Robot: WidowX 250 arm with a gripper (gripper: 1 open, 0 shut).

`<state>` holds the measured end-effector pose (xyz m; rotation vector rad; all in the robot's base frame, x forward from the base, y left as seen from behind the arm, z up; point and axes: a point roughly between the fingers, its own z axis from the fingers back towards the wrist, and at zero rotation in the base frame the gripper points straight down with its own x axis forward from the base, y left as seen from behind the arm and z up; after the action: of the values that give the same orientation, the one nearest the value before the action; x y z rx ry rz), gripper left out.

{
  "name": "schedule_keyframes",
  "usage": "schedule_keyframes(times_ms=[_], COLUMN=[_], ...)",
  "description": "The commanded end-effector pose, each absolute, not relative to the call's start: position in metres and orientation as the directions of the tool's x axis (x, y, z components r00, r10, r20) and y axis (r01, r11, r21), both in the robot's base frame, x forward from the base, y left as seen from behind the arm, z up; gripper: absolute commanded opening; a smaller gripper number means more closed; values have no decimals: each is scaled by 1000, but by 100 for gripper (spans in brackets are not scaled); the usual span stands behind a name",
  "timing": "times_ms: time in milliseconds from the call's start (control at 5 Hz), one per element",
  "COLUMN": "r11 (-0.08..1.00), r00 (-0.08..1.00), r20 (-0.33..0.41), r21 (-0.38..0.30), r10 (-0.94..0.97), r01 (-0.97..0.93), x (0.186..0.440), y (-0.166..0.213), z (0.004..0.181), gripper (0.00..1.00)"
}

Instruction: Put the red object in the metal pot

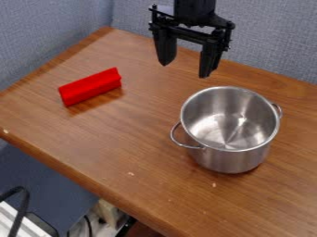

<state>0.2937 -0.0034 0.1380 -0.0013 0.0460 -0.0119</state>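
The red object point(91, 87) is showing a plain bright red with no markings, its side face looking a shade darker than its top. The metal pot point(229, 128) is gleaming silver-grey with pale reflections inside, while the end effector point(186, 58) is appearing solid black. The counter point(124, 139) is showing warm brown wood grain against a blue-grey wall point(62, 23).

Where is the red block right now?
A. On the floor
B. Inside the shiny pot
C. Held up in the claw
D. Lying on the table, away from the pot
D. The red block lies flat on the wooden table, off to the left of the metal pot, which has nothing in it, and the claw hangs open with nothing between its fingers.
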Motion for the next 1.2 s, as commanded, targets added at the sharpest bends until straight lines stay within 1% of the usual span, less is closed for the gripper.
schedule_keyframes(times_ms=[0,200,400,600,1000], r11=[1000,998,996,981,933], r00=[998,994,992,978,938], r20=[-66,-93,-93,-97,-99], r21=[0,13,15,51,112], r10=[-14,-60,-84,-183,-331], r01=[15,61,86,188,341], x=[292,285,281,278,266], y=[-2,22,63,90,144], z=[133,127,121,117,110], gripper=[100,100,100,100,100])
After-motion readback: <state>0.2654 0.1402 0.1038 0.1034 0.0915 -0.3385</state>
